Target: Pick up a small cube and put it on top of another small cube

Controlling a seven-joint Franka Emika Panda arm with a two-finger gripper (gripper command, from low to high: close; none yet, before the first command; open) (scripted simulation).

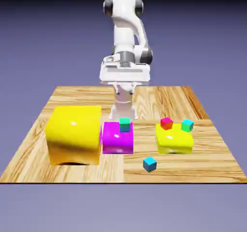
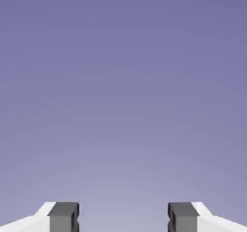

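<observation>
Sky-blue small cube (image 1: pixel 149 164) alone on wooden table (image 1: pixel 207 158), corner toward camera, no long axis, teal cube (image 1: pixel 125 124) atop magenta block (image 1: pixel 117 139), gripper (image 2: pixel 123 219) spread wide, empty.

White glossy arm (image 1: pixel 126 30), rounded links, dark grey joint caps; pincer (image 2: pixel 123 217) fingertips dark grey, blocky, on white mounts.
</observation>
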